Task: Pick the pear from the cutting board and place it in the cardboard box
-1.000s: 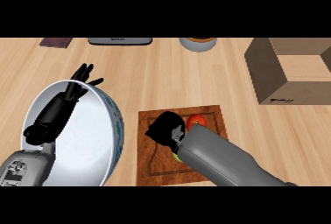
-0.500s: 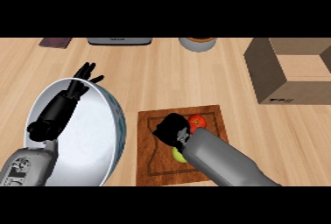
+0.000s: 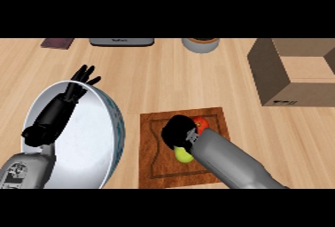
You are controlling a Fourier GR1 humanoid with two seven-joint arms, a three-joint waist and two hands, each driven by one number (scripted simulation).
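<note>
A wooden cutting board (image 3: 160,168) lies on the counter (image 3: 170,75). Over the board's middle, the right robot hand (image 3: 177,131) is curled downward, and the yellow-green pear (image 3: 185,154) shows just under its wrist, partly hidden by the grey forearm. A red object (image 3: 201,122) peeks out beside that hand, on the side toward the board's far edge. Just left of the board sits a big silvery bowl (image 3: 98,142); the left robot hand (image 3: 82,80) rests over the bowl's far rim, fingers straight. Well beyond the board, to its right, stands the open cardboard box (image 3: 294,84). Along the counter's far edge, beyond the board, are a dark flat item (image 3: 57,43), a grey appliance (image 3: 122,41) and a round pot (image 3: 201,44).
</note>
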